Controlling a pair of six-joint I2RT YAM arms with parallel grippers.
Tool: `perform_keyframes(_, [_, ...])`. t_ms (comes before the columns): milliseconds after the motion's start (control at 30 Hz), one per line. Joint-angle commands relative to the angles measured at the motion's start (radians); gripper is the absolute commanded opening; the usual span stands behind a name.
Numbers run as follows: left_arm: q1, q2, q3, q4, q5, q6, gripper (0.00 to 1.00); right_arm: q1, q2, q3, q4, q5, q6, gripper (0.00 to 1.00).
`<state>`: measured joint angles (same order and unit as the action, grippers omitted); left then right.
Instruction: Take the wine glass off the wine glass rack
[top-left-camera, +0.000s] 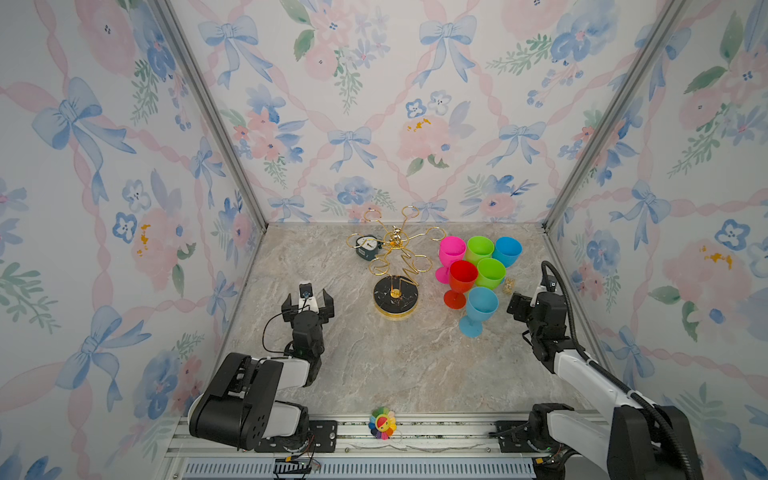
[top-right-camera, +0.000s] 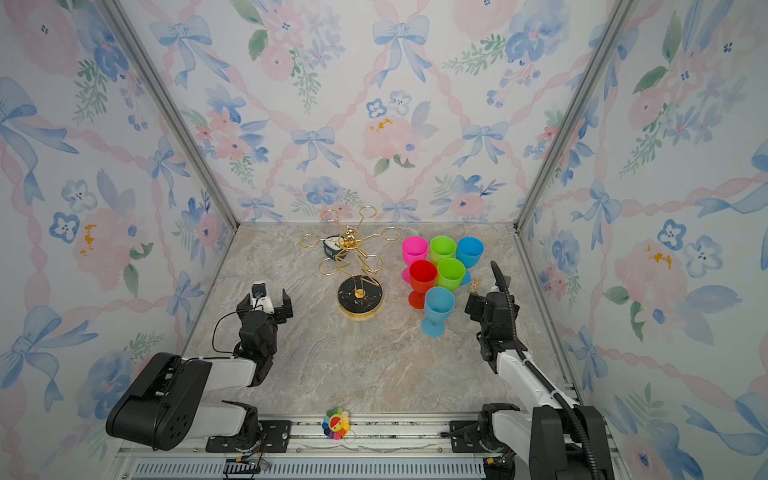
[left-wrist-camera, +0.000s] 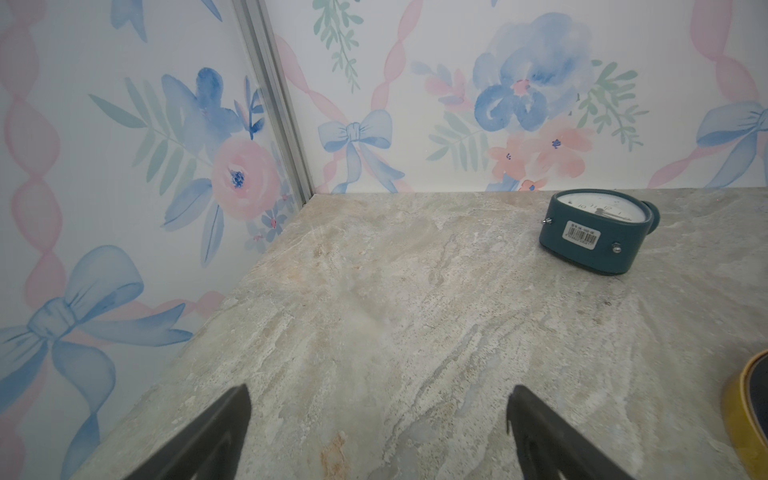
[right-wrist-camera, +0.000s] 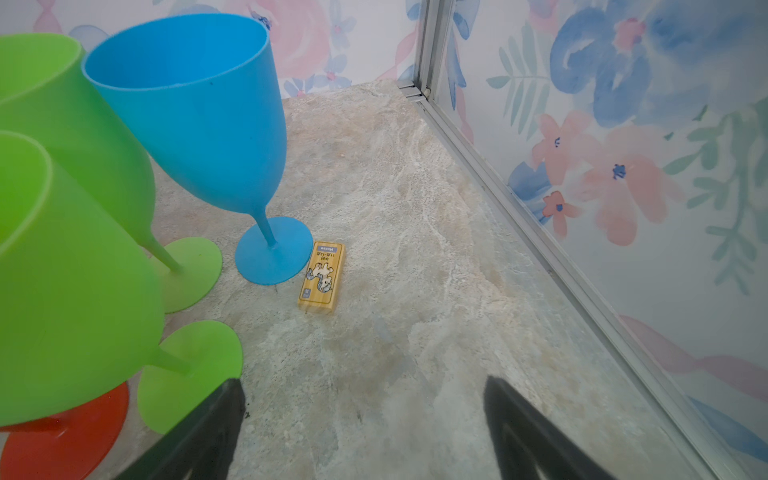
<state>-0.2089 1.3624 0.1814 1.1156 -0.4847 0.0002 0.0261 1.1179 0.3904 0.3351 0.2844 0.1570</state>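
Observation:
The gold wire wine glass rack (top-left-camera: 395, 300) (top-right-camera: 360, 300) stands at the back middle on its round black base, and all its loops are empty. Several coloured plastic wine glasses stand upright on the table to its right. The nearest is blue (top-left-camera: 481, 305) (top-right-camera: 439, 305), with a red one (top-left-camera: 462, 276) and a green one (top-left-camera: 491, 272) (right-wrist-camera: 75, 266) behind it. My left gripper (top-left-camera: 308, 298) (left-wrist-camera: 380, 390) is open over bare table, left of the rack's base. My right gripper (top-left-camera: 519, 301) (right-wrist-camera: 363, 381) is open and empty, just right of the nearest blue glass.
A teal alarm clock (top-left-camera: 368, 248) (left-wrist-camera: 598, 230) lies behind the rack. A small wooden picture block (top-left-camera: 509, 286) (right-wrist-camera: 322, 276) lies by the back blue glass's (right-wrist-camera: 199, 112) foot. A rainbow flower toy (top-left-camera: 382, 423) sits at the front rail. Papered walls close in three sides.

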Motion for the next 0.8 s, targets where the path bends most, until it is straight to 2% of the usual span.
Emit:
perform_keyframes(0, [0.006, -0.012, -0.008, 0.051, 0.039, 0.015, 0.98, -0.007, 0.044, -0.032, 0.166, -0.024, -0.025, 0.92])
perform_keyframes(167, [0.005, 0.01, -0.015, 0.103, 0.094, -0.005, 0.98, -0.005, 0.118, -0.036, 0.242, -0.024, -0.022, 0.93])
perform_keyframes(367, [0.006, 0.142, -0.022, 0.261, 0.092, -0.008, 0.98, -0.006, 0.167, -0.035, 0.317, -0.034, -0.032, 0.93])
perform_keyframes(500, [0.022, 0.161, -0.028, 0.272, 0.1, -0.029, 0.98, -0.005, 0.197, -0.033, 0.369, -0.048, -0.042, 0.93])
perform_keyframes(567, [0.023, 0.211, -0.03, 0.341, 0.108, -0.017, 0.98, -0.005, 0.215, -0.026, 0.387, -0.057, -0.052, 0.94])
perform_keyframes(667, [0.032, 0.196, -0.018, 0.289, 0.1, -0.036, 0.98, -0.005, 0.235, -0.015, 0.399, -0.065, -0.072, 0.94])
perform_keyframes(767, [0.032, 0.199, -0.016, 0.29, 0.1, -0.037, 0.98, -0.006, 0.286, -0.036, 0.493, -0.062, -0.083, 0.94])
